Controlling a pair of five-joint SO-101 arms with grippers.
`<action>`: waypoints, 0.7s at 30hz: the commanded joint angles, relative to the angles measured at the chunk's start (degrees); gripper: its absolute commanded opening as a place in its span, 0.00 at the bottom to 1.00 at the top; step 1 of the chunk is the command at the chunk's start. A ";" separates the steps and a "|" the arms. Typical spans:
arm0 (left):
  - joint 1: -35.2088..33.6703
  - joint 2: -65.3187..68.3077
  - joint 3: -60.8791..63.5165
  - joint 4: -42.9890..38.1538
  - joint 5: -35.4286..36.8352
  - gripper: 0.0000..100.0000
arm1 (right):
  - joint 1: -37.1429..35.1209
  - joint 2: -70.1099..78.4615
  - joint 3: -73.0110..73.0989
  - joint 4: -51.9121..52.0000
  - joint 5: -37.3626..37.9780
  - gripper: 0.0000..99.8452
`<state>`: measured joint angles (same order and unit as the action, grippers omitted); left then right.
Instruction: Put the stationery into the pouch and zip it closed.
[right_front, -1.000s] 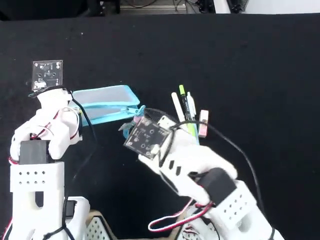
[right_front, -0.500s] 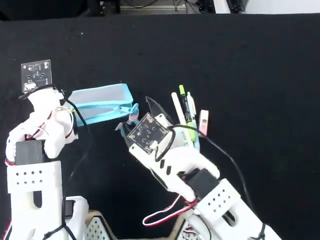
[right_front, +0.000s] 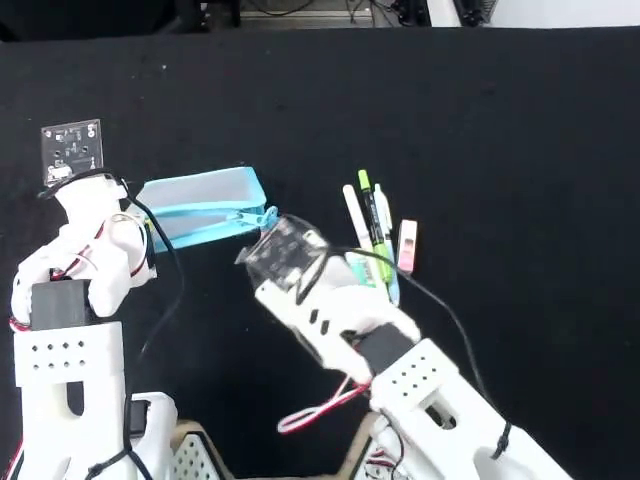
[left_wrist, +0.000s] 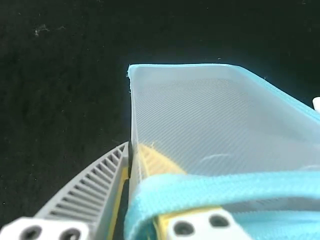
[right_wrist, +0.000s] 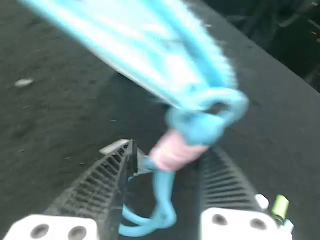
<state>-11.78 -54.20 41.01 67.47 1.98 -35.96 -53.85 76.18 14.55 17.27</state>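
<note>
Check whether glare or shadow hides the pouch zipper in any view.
High view: even light, no glare; the pouch and pens stand bright on the black table, though the right arm covers the zipper at its end. Left wrist view: pouch face pale, not washed out. Right wrist view: zipper pull well lit between the fingers of the right pincer.

A fixed high camera looks down across the black table from its 6 o'clock edge. Both wrist cameras sit close against the blue pouch, at 9 o'clock of centre, shared by all three views.
</note>
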 joint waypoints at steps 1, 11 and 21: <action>-0.75 0.09 0.13 -0.18 0.62 0.03 | 5.54 -3.30 -6.11 -1.05 -0.53 0.04; -0.75 0.09 1.27 -0.62 0.62 0.03 | 8.00 -12.00 -3.21 -0.88 -5.54 0.01; -0.84 0.09 1.27 -0.62 0.53 0.03 | 15.65 -11.91 -4.18 -0.79 -2.46 0.01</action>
<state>-11.78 -54.20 42.24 67.47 1.98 -23.30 -64.04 76.18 14.55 14.37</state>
